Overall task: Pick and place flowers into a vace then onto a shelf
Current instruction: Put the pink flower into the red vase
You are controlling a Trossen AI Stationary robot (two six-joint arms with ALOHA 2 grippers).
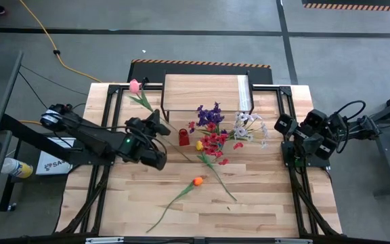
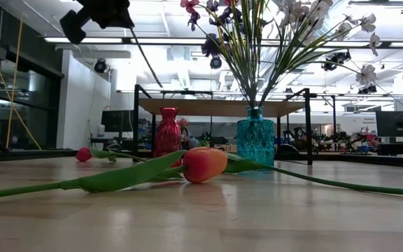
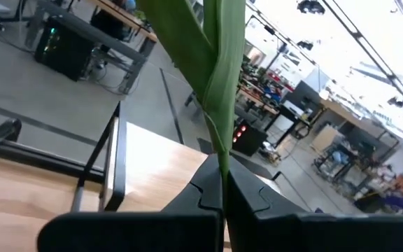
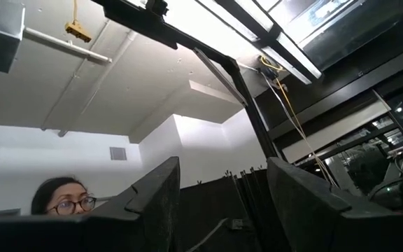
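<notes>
High view — left end effector [image 1: 160, 126] apparently clamps pink tulip [image 1: 135, 86] stem.

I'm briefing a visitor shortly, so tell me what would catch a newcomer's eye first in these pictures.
First, the teal vase near the table's middle, bursting with purple, white and red blossom sprays. Next, the left gripper, raised above the table with its jaws shut on the stem of a pink tulip whose head hangs near the shelf. Last, an orange tulip lying flat on the table nearer the front; the right gripper waits at the right edge.
</notes>
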